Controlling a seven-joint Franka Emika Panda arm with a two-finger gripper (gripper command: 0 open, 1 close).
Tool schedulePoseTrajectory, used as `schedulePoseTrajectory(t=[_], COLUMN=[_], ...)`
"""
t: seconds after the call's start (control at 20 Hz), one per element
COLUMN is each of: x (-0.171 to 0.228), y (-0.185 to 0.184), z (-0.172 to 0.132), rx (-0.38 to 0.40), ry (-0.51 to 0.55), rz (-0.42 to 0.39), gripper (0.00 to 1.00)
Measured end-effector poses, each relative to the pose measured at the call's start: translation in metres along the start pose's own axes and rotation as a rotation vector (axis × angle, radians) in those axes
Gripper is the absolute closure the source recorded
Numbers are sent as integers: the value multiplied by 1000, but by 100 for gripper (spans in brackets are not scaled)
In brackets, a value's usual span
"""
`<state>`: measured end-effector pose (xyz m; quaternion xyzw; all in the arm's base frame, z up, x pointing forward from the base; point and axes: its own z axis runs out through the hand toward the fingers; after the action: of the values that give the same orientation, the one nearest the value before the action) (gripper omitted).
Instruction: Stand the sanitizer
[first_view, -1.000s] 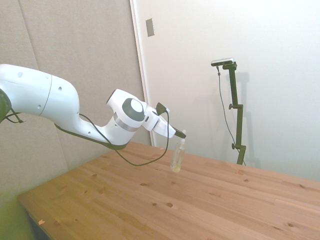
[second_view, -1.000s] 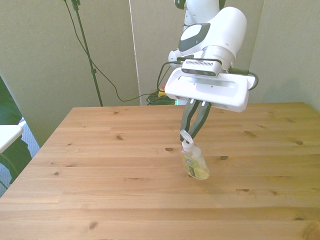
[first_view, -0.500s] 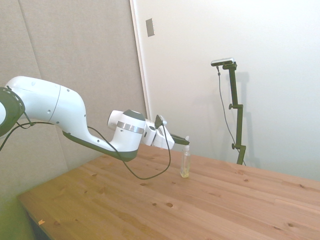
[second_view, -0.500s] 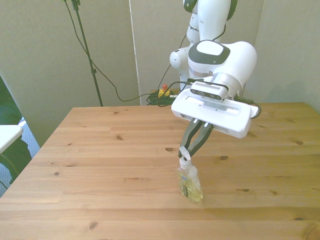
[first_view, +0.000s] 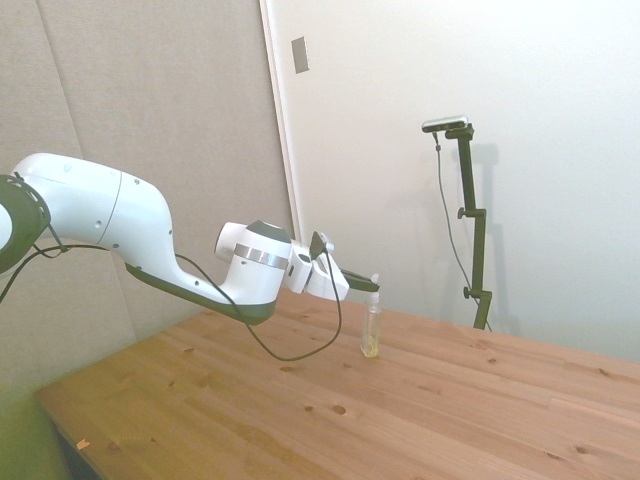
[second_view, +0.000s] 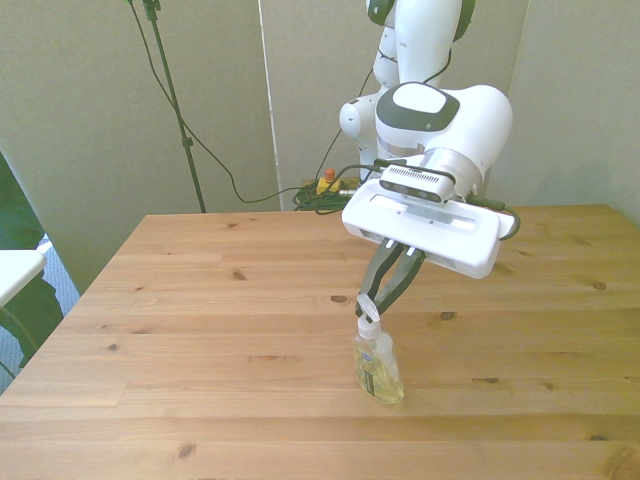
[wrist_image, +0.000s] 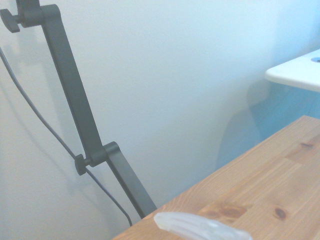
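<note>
While the sanitizer (second_view: 378, 366) stands upright on the wooden table (second_view: 200, 300), nearer its near edge in the front view, the claw (second_view: 366, 307) pinches its narrow white pump top, fingers nearly together. Slim clear plastic holds pale yellowish liquid low in the bottle. Knotty pine planks run across the table.

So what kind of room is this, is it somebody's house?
Probably not a house; it looks like a robot lab or test room. A white robot arm reaches over a bare wooden table, its gripper on a sanitizer bottle, with plain padded wall panels and loose cables behind.
</note>
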<state>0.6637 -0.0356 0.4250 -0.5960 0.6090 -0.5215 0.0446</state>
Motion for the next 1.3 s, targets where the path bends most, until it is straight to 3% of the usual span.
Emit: schedulePoseTrajectory(t=[0.9,1.1,1.3], x=[-16,-23,-31], y=[5,7,20], z=[-14,-23,-48], rx=[-43,-100,-167], ry=[-67,-146,-289], rz=[-31,-63,-135], gripper=[0,0,0])
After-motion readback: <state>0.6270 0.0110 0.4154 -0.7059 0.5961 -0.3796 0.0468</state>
